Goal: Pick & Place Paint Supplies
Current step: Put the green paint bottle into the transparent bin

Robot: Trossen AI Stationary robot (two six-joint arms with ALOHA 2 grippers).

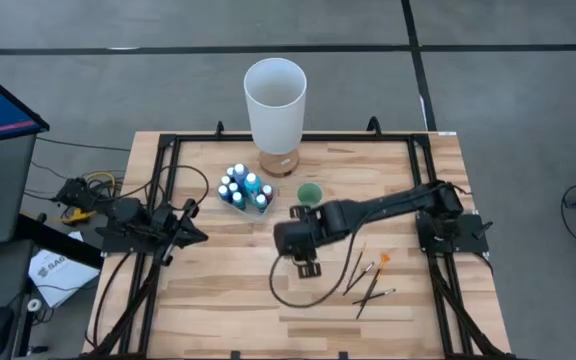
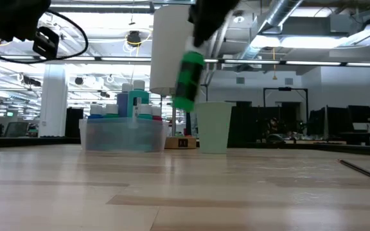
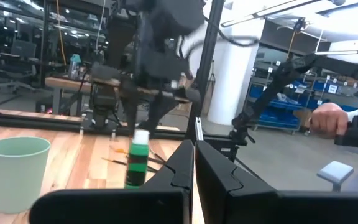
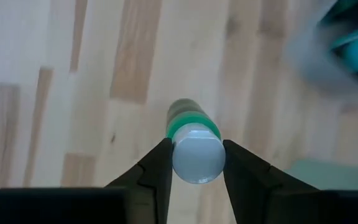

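Left to right, then: left hand sits parked at the worktop's left edge, fingers pressed shut w/ nothing between them. Just right of it, near the back, a clear tray holds a cluster of white-capped paint bottles, blue and teal, one reddish. Behind the tray stands a tall white cylinder; a small green cup sits beside it on the wood.

Mid-worktop, the right hand hangs in the air, arm reaching in from the right. It grips a green paint bottle by its white cap: one finger on each side of the cap, jaws partway closed, bottle body hanging below the fingers. In the low view the green bottle is clear of the wood, tilted a bit, in front of the cylinder and just right of the tray.

Further right, four thin brushes lie loose on the wood, one orange-tipped, near the right hand but apart from it.
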